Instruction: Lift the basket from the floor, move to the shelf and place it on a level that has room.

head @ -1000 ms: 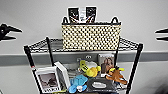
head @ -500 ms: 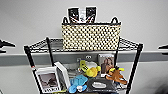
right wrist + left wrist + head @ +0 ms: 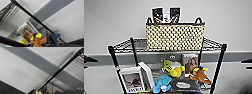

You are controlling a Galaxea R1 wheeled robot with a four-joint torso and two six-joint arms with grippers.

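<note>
Cream weave is seen on the basket point(image 3: 175, 37), which stands upright on the top tier point(image 3: 212, 43) of the shelf point(image 3: 218, 65); its long axis is laid across the shelf, side to side, and its base rests on the wire grid between the post tips; bare grid is left to either side of the basket, more of it toward the left front post than toward the right; two dark items are seen standing inside the basket above its rim, and a loop handle rises at each end.

Dark tips of the left gripper point(image 3: 89, 60) and the right gripper point(image 3: 247, 60) are seen well apart from the basket, one to each side of it and lower than its base, outside the front posts; neither touches it, and neither arm is judged clearly nearer; the fingers of both are wide open.

Below the basket, the lower tier is crowded with a framed picture point(image 3: 132, 81), a yellow toy point(image 3: 174, 69), a blue toy point(image 3: 161, 83) and an orange toy point(image 3: 199, 75); open wall is seen beside both posts, so room for the arms lies outward from the basket; the placing is judged done.
</note>
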